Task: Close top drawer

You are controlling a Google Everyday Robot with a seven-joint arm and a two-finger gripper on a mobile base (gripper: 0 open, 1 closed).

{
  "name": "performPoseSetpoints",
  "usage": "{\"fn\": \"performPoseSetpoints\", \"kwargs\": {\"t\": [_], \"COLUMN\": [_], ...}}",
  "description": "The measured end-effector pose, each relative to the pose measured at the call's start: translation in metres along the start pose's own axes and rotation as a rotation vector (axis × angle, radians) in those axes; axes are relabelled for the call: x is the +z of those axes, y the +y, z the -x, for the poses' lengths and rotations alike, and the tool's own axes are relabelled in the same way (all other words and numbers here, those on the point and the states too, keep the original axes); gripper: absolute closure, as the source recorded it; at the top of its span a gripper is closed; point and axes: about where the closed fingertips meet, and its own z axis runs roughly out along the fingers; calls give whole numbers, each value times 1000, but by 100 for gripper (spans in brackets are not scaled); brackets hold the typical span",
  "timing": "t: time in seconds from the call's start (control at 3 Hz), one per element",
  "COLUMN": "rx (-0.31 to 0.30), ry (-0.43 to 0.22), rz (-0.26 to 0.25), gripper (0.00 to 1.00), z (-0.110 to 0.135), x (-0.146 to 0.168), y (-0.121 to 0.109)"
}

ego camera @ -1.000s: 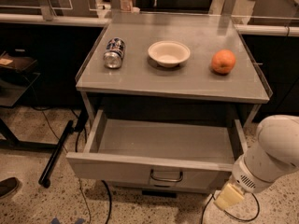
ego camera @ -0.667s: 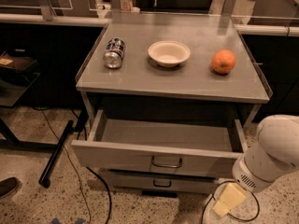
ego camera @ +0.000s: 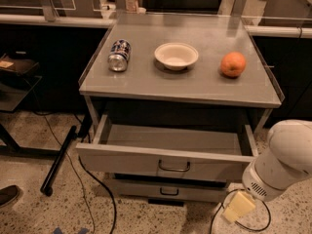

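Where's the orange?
Camera view: the orange sits at the right of the cabinet top, beside the white bowl; the gripper hangs bottom right, near the open top drawer.

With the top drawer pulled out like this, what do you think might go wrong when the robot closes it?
The gripper sits low at the right, below the top drawer front and off its centre handle; a push from there might skew the drawer or strike the lower drawer. A hard shove might also jolt the cabinet, so the soda can lying on its side and the orange could roll.
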Motion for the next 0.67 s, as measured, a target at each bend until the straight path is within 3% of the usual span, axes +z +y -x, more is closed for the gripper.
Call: {"fn": "performPoseSetpoints", "kwargs": {"t": [0.67], "rx": [0], "ry": [0], "rz": [0], "gripper": [66], "z": [0], "x": [0], "y": [0]}}
